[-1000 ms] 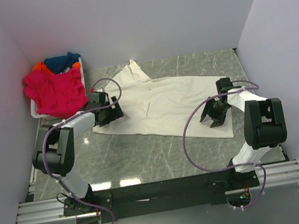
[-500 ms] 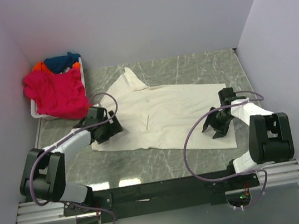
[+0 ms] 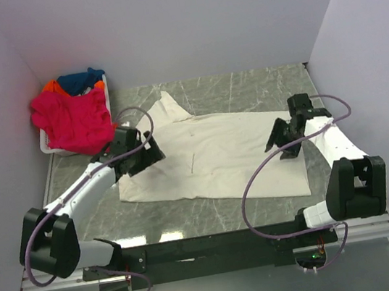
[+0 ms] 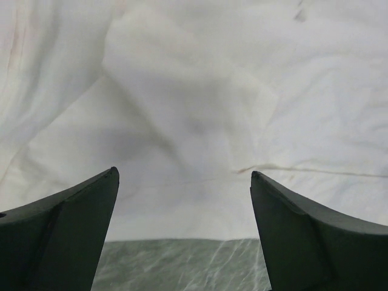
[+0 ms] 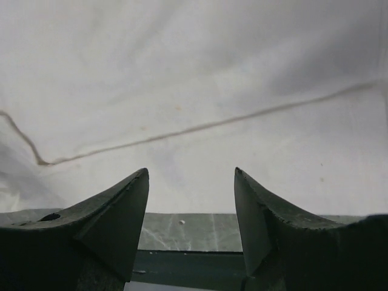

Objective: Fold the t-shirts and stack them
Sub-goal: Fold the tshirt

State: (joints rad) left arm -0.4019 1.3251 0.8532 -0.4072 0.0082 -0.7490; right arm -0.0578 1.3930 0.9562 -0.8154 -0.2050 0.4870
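the cream t-shirt (image 3: 211, 159) is soft matt cloth; the table (image 3: 244, 84) is smooth, glossy, marble-veined; the basket (image 3: 45, 147) is white plastic

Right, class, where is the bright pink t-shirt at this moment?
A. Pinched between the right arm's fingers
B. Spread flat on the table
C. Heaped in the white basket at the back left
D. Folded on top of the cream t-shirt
C: the pink t-shirt lies bunched up in the basket at the back left corner, and only the cream t-shirt is spread out on the table.
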